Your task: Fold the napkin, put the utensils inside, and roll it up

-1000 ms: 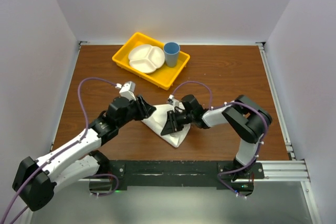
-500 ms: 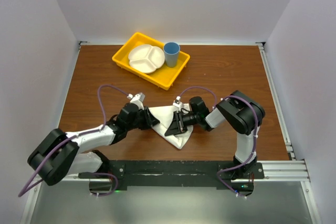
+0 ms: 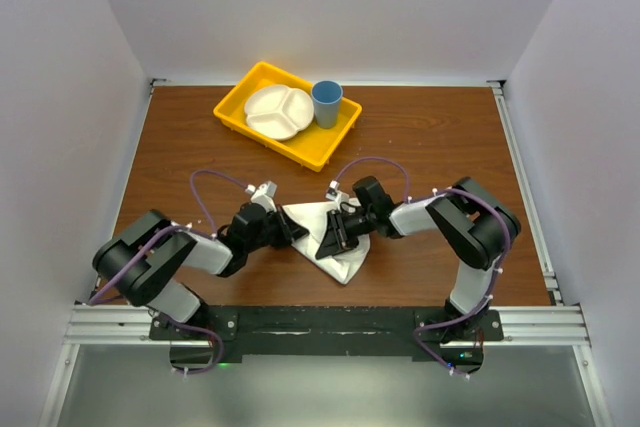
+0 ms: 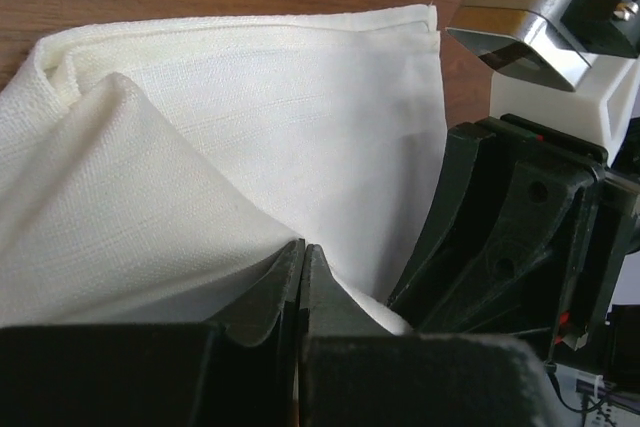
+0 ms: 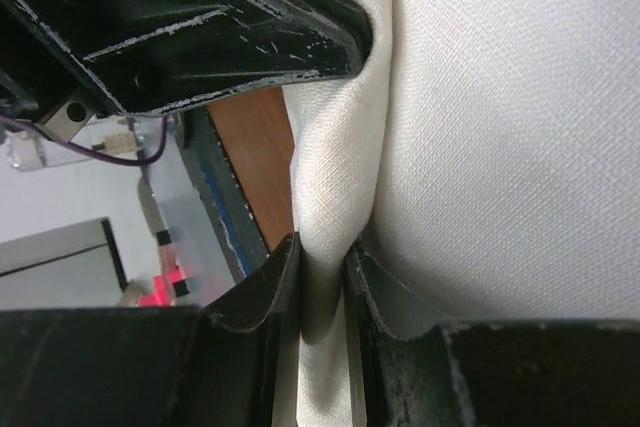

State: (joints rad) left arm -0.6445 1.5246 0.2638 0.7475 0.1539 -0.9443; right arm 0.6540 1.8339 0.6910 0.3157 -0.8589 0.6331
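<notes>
The left tool (image 4: 303, 247) has its jaws pressed together at a raised fold of the napkin (image 4: 250, 127); whether cloth is caught between them cannot be told. The right tool (image 5: 320, 247), just opposite and crowding it, is clamped on another fold. The napkin lies bunched on the table (image 3: 430, 147) between them. A second ago the left jaws stood apart. Well behind, the yellow tray (image 3: 228, 117) holds a white divided plate (image 3: 278, 110) and a blue cup (image 3: 326, 103).

Bright even light, soft shadows, close-ups sharp
</notes>
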